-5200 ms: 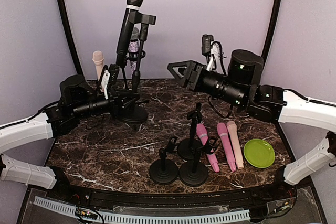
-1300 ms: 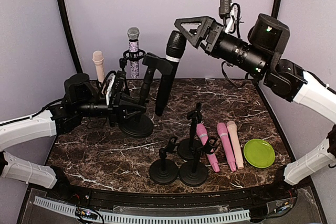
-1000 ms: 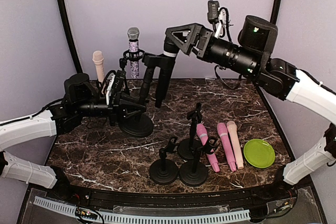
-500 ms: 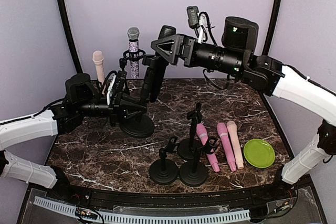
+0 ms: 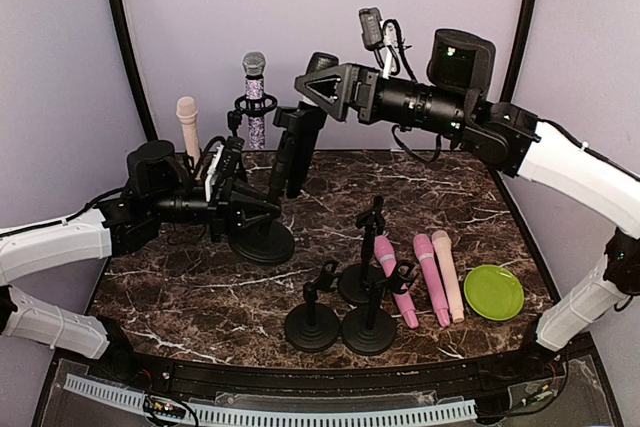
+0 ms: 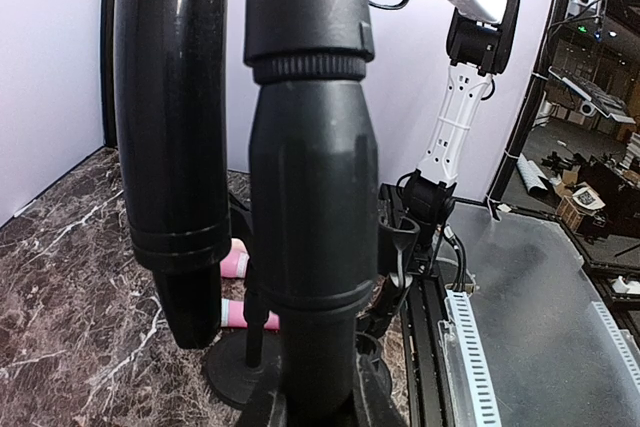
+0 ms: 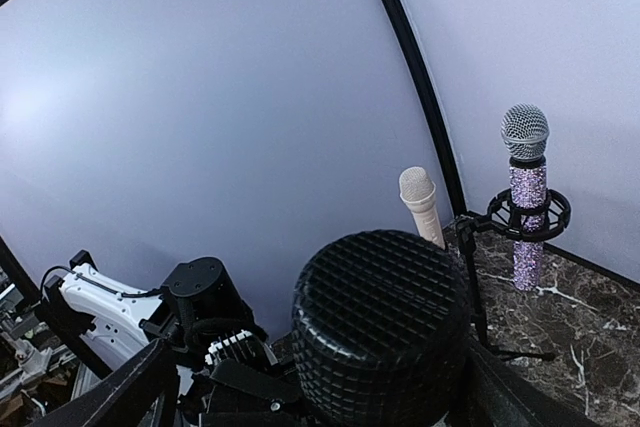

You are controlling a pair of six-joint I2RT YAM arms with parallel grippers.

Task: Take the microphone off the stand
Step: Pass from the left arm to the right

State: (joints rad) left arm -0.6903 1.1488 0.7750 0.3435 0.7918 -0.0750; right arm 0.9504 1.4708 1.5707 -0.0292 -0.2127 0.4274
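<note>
The black microphone (image 5: 300, 142) hangs tilted, head up, between the open fingers of my right gripper (image 5: 320, 85). Its body runs close beside the upper arm of the tall black stand (image 5: 262, 239), in its clip. In the right wrist view the mesh head (image 7: 380, 332) fills the space between my fingers (image 7: 130, 392). My left gripper (image 5: 243, 209) is shut on the stand's lower pole (image 6: 310, 247). In the left wrist view the microphone's body (image 6: 170, 147) hangs just left of the pole.
A glitter microphone (image 5: 255, 97) in its stand and a beige microphone (image 5: 187, 122) are at the back left. Three small empty stands (image 5: 340, 317) are at the front centre. Pink microphones (image 5: 432, 277) lie beside a green plate (image 5: 493, 292) on the right.
The microphone was upright in the stand, then still in its clip as the stand was turned. Over the last second my right gripper has moved it left, beside the stand's top. The left gripper moved earlier, then kept still.
</note>
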